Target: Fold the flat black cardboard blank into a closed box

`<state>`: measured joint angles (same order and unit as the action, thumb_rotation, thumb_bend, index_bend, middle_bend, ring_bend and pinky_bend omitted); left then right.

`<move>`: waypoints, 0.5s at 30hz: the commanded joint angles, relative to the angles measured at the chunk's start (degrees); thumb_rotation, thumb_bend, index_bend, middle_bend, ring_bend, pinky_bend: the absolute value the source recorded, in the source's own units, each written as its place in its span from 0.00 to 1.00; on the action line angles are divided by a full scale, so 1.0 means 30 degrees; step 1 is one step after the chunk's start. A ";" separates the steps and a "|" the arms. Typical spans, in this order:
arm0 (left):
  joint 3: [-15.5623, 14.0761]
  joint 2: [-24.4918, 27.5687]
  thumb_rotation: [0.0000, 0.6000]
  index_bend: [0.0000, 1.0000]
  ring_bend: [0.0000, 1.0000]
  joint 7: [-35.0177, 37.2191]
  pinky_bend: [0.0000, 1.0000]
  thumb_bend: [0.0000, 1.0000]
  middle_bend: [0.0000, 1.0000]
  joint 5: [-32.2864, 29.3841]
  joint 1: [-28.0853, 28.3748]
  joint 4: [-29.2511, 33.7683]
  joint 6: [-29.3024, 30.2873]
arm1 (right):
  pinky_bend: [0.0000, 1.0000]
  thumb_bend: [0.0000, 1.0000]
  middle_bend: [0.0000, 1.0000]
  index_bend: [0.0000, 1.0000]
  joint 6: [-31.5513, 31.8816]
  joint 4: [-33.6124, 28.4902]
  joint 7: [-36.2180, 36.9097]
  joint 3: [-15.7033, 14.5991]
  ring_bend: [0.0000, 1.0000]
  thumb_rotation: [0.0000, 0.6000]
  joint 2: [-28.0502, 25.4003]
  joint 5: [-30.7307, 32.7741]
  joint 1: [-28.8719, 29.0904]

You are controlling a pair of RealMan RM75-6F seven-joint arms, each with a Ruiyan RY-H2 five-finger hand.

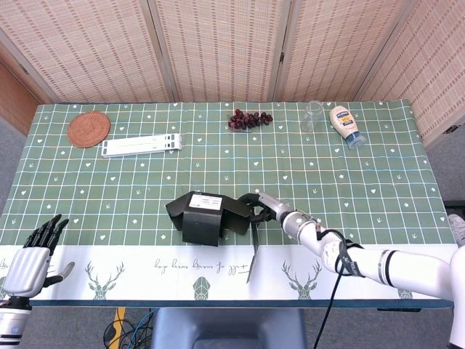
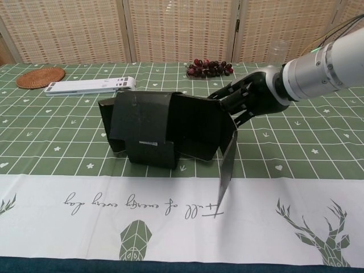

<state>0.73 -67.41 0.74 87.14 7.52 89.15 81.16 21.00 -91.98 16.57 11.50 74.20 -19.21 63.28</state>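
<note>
The black cardboard box (image 1: pixel 207 217) is only partly folded. It lies on the tabletop (image 1: pixel 378 182), near the front, close to the white strip with the deer. A small white label shows on its top. One long flap (image 2: pixel 227 162) hangs down at the right end, with its thin edge toward us.

The right robot hand (image 1: pixel 267 209) holds the box at its right end. Its dark fingers (image 2: pixel 242 96) wrap over the cardboard there. I think it has just set the box down and is opening to let it go.

The left robot hand (image 1: pixel 33 254) is far off at the front left corner. It holds nothing and its fingers are spread wide.

The box hides the inside of the right robot hand, so I cannot see how it grips. The far side of the box is hidden too.
</note>
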 commanded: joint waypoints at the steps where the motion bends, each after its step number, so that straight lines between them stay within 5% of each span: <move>1: -0.0015 0.0036 1.00 0.00 0.06 -0.0024 0.13 0.25 0.00 0.0036 -0.0007 0.0071 0.0046 | 0.33 0.43 0.10 0.04 0.0520 0.0481 -0.0010 -0.0046 0.12 1.00 0.0505 -0.0500 0.0153; 6: -0.0089 0.0097 1.00 0.00 0.06 -0.0034 0.13 0.25 0.00 -0.0025 -0.0095 0.0153 0.0084 | 0.19 0.23 0.01 0.00 0.2092 0.1224 -0.0374 -0.0120 0.01 1.00 0.1320 -0.1185 0.0151; 15: -0.0144 0.0118 1.00 0.00 0.07 0.0002 0.13 0.25 0.00 -0.0012 -0.0145 0.0134 0.0130 | 0.00 0.05 0.00 0.00 0.4654 0.2236 -0.1605 -0.0590 0.00 1.00 0.2400 -0.1843 -0.0232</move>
<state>0.30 -67.05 0.74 87.11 7.09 89.56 81.55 33.96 -85.96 12.67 10.14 80.71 -24.15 62.98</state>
